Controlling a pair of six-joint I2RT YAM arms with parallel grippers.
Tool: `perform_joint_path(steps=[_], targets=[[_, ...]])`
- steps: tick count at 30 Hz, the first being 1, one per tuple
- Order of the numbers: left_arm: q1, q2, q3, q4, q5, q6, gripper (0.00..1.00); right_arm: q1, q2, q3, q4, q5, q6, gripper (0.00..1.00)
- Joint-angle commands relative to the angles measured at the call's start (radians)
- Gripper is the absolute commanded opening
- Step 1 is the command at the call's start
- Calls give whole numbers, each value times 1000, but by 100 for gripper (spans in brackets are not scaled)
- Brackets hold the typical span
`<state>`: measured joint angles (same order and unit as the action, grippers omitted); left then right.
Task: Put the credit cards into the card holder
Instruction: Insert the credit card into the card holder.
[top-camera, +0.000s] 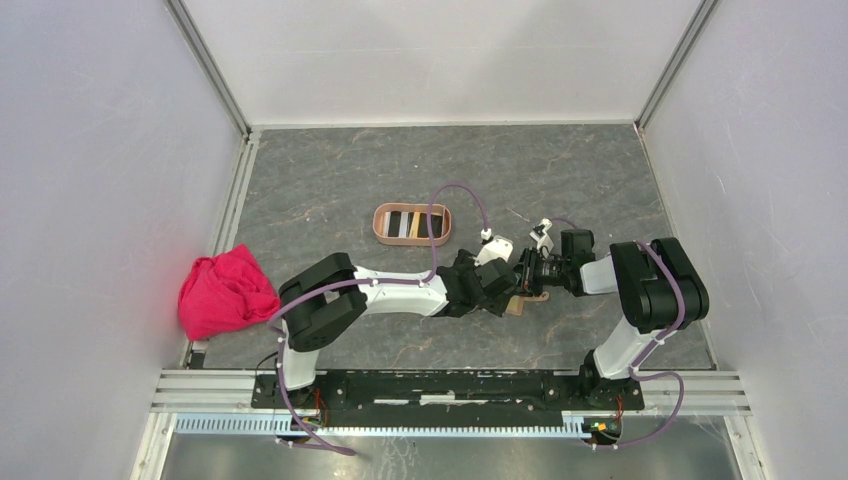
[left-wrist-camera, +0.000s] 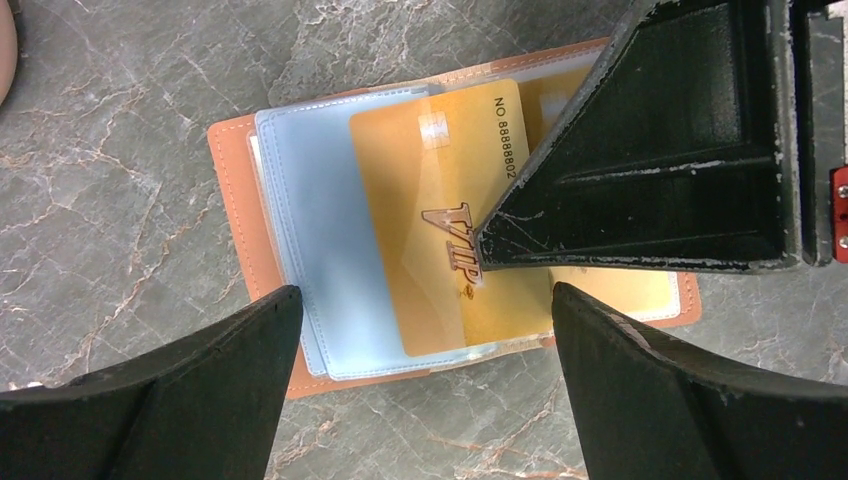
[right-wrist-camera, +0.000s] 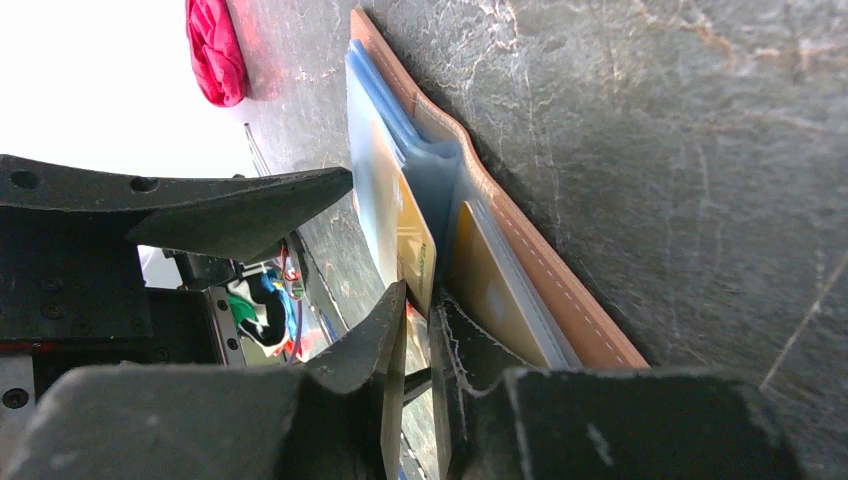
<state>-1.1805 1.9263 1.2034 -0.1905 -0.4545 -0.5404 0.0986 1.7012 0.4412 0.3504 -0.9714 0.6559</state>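
From above, the card holder sits on the grey bench, a little toward 12 o'clock from the middle. Several credit cards lie striped inside it, too small to read. A red cloth lies at 9 o'clock. Both arms meet at 4 o'clock of the holder and cover all but a corner of the brown wallet.

In the left wrist view, the left gripper is spread wide with nothing in it, above the opened wallet. An orange credit card marked VIP sticks out of the clear sleeves. The right gripper comes in from 2 o'clock and hides the card's far side.

In the right wrist view, the right gripper is nearly closed, pinching that orange card's edge. The sleeves screen the rest of the card, and its face is only partly visible.
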Motion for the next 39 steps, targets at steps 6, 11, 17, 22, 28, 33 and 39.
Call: perform_joint_path(steps=[6,11,17,22,28,33,39], targets=[[5,52,57,-53,-85,-17,100,6,4,24,-5,-1,-35,20],[20,22,22,-54,-92,-55,91,7,-5,30,-16,-4,-48,22],[47,15,-1,-55,-30,-75,75,1,-20,48,-53,-2,-86,27],[64,2,-22,-47,-8,-91,70,-16,-46,66,-110,10,-142,32],[75,-15,-43,-29,17,-96,69,-41,-90,97,-207,19,-242,35],[85,-44,-67,-3,44,-98,69,-45,-137,136,-299,52,-388,33],[93,-105,-108,66,93,-92,83,2,-143,213,-436,121,-573,0]])
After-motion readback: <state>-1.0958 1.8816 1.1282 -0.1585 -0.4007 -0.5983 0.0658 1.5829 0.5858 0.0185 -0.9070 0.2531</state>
